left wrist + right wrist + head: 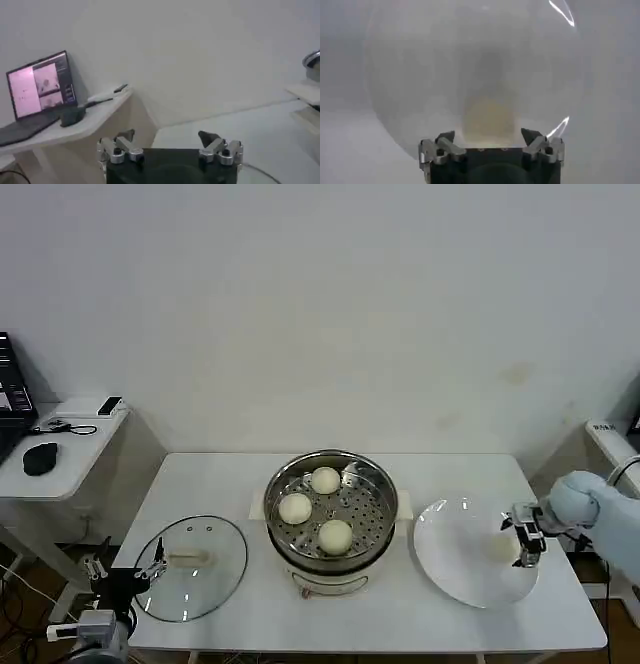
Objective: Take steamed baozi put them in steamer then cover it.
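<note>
Baozi (pixel 487 116) between right tool (pixel 488 135) tips in wrist view

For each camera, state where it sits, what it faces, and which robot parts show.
Head view: high up, looking down at the steamer, cover, plate; both arms at the edges.
Left wrist view: behind the open left gripper, facing a laptop.
Right wrist view: behind the open right gripper, over the last baozi.
Shared: head and right wrist both see plate and baozi.
</note>
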Controlling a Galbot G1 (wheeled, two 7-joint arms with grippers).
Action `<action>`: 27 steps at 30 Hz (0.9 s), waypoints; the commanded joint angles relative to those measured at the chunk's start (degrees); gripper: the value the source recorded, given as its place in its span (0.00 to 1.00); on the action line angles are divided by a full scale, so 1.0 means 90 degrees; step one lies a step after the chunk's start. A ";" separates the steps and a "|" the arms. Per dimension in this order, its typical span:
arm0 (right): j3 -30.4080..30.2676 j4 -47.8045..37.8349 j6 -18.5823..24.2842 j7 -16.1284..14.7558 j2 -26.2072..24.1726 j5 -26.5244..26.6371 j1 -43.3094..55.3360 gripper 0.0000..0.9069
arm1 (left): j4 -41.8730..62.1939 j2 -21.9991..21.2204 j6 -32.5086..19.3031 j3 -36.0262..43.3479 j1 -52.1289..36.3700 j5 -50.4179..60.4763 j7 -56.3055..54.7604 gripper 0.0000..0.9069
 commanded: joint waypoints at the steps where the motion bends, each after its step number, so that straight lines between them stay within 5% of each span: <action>1: 0.0083 -0.0264 -0.0081 -0.0011 0.0247 -0.0119 -0.0056 0.82 | 0.0001 -0.0011 -0.0006 -0.0001 -0.0004 -0.0004 -0.0005 1.00; 9: 0.0102 -0.0216 -0.0149 -0.0093 0.0224 -0.0192 -0.0003 0.70 | -0.0010 -0.0010 -0.0011 -0.0018 0.0008 -0.0001 -0.0006 1.00; 16: -0.0024 0.0122 -0.0289 -0.0260 -0.0021 -0.0099 0.0186 0.70 | -0.0073 -0.0018 -0.0010 -0.0008 0.0024 0.0007 -0.0007 1.00; 27: -0.0618 0.2010 -0.0921 -0.0345 -0.0823 0.0598 0.1744 0.70 | -0.0171 -0.0010 -0.0008 -0.0004 0.0022 0.0012 -0.0009 1.00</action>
